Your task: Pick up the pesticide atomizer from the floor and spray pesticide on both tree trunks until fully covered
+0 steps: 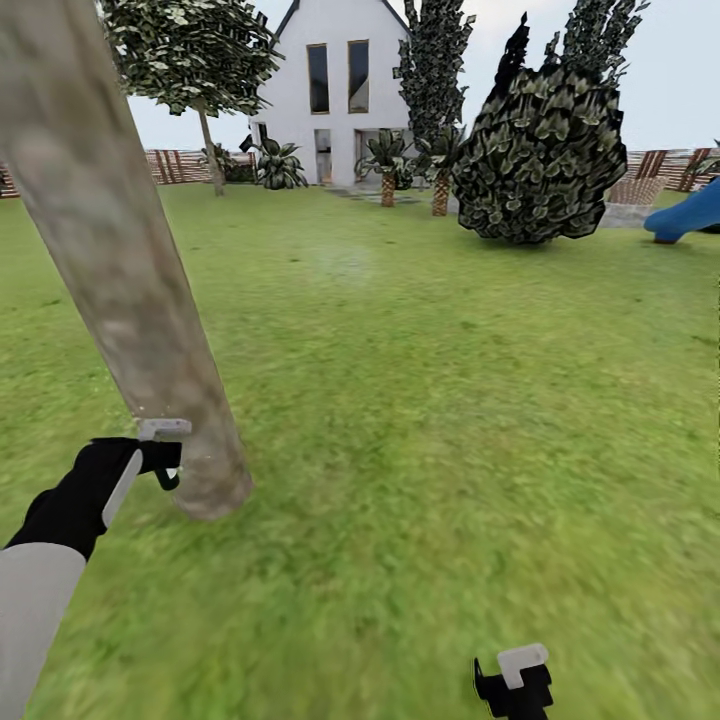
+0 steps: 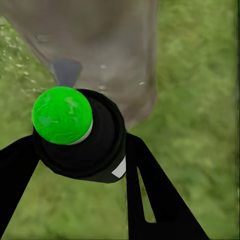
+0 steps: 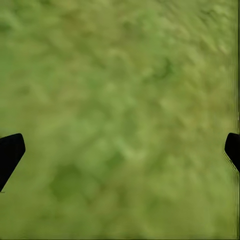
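Unlabelled green-capped atomizer (image 2: pixel 75 135) in left hand (image 2: pixel 80 165), beside tree trunk (image 1: pixel 120 260).

The left arm (image 1: pixel 40 590) has a pale grey forearm sleeve, then a black wrist with a light grey strip along it. The left gripper (image 1: pixel 165 450) is black with a whitish block on top. The right gripper (image 1: pixel 515 680) looks similar, though it is partly cut off. Its fingers (image 3: pixel 10 152) are flat and black.
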